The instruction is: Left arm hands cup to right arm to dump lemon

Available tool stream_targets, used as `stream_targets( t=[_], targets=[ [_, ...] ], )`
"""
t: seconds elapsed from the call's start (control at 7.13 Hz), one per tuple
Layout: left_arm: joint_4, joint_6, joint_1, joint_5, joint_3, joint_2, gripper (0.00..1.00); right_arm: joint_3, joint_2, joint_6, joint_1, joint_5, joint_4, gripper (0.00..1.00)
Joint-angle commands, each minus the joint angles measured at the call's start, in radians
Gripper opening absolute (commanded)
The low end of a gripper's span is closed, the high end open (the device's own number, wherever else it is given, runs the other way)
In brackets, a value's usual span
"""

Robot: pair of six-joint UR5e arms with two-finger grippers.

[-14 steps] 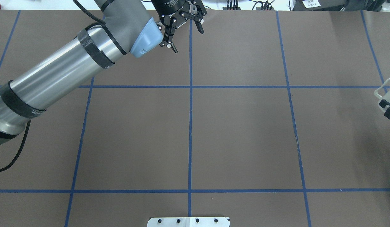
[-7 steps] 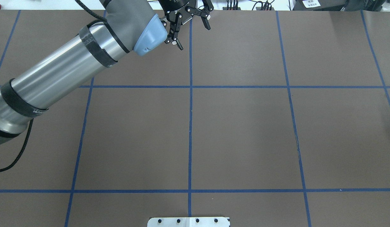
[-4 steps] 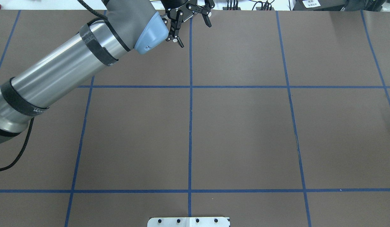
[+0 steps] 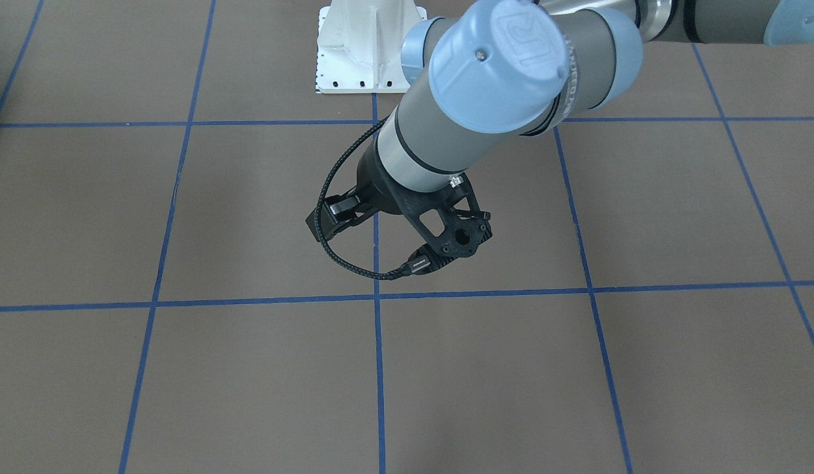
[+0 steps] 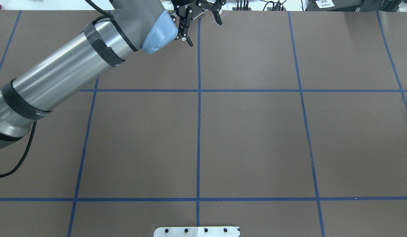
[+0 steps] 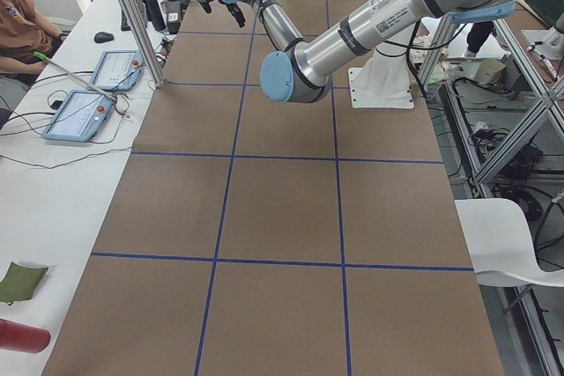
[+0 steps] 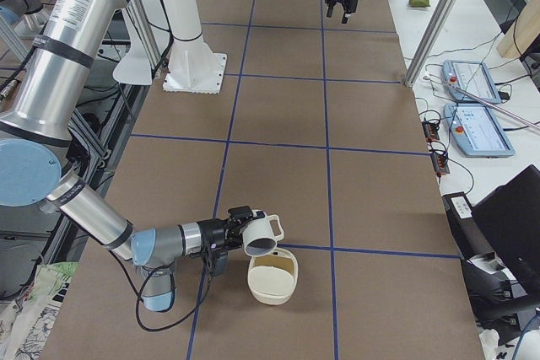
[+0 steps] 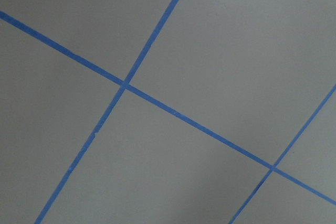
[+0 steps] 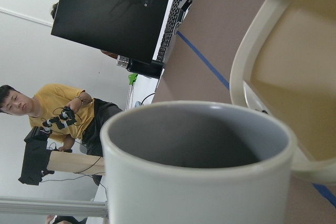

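Cup (image 7: 263, 233) is held tipped over a cream bowl (image 7: 268, 294) at the right gripper (image 7: 240, 227) — it is closed on the cup. The left gripper (image 5: 205, 33) is spread wide, empty. Dumping is judged in hand — no lemon is seen; a fuller tilt is called for.

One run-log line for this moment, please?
left tool open, empty | right tool: cup tipped toward bowl | lemon unseen
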Motion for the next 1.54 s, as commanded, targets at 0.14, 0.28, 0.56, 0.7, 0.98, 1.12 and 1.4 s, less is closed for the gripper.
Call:
stream_targets(
  t=[0.14, 0.28, 0.56, 0.7, 0.98, 1.12, 1.4],
  targets=[
    [0.000, 0.002, 0.001, 0.009, 0.000, -0.005, 1.00, -0.048, 0.057, 0.179, 0.102, 0.101, -0.001, 0.08],
    [0.000, 0.002, 0.001, 0.010, 0.002, -0.005, 1.00, -0.041, 0.057, 0.185, 0.104, 0.101, -0.001, 0.09],
    [0.002, 0.002, 0.001, 0.010, 0.000, -0.003, 1.00, -0.029, 0.072, 0.318, 0.127, 0.102, 0.000, 0.09],
    [0.002, 0.002, 0.001, 0.010, 0.000, -0.002, 1.00, -0.029, 0.089, 0.371, 0.141, 0.104, 0.000, 0.10],
    [0.002, 0.002, 0.001, 0.010, 0.000, -0.002, 1.00, -0.022, 0.111, 0.461, 0.174, 0.109, 0.002, 0.10],
    [0.002, 0.002, 0.003, 0.010, 0.002, -0.003, 1.00, -0.020, 0.114, 0.513, 0.188, 0.109, 0.002, 0.10],
    [0.002, 0.002, 0.003, 0.012, 0.002, -0.003, 1.00, -0.021, 0.137, 0.584, 0.220, 0.142, 0.002, 0.11]
  ],
)
